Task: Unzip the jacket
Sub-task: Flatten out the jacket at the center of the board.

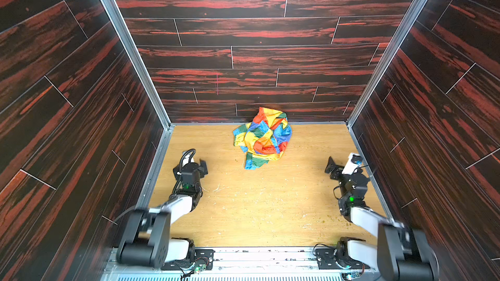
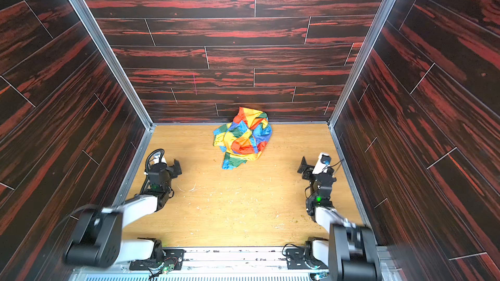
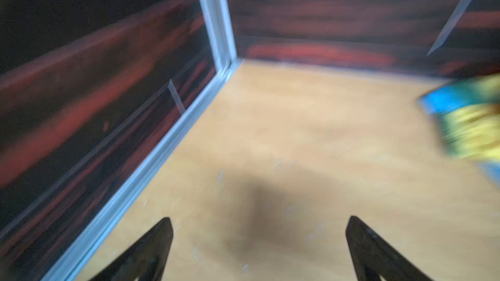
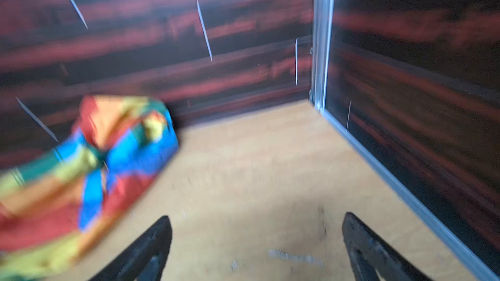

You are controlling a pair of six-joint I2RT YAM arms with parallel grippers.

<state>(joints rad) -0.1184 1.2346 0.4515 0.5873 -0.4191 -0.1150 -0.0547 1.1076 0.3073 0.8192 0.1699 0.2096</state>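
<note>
- The jacket (image 1: pixel 262 137) lies crumpled in a bright heap at the far middle of the table (image 1: pixel 270 212), its top just beside or against the back wall (image 1: pixel 243 95). Both top views show it well apart from either arm.
- The left gripper (image 3: pixel 259 221) hangs over bare wood near the table's left edge, jaws spread wide and empty. Only a blurred corner of the heap shows in its wrist view.
- The right gripper (image 4: pixel 257 218), near the right edge, is likewise wide open and holds nothing. More of the heap shows in its own blurred wrist view.
- No zipper, pull or collar can be made out among the folds.
- The thin, shiny cloth is likely light, limp and slippery, apt to bunch and slide rather than resist. Once the heap is spread flat, one gripper would probably have to pin the fabric beside the zipper while the other pinches the pull.
</note>
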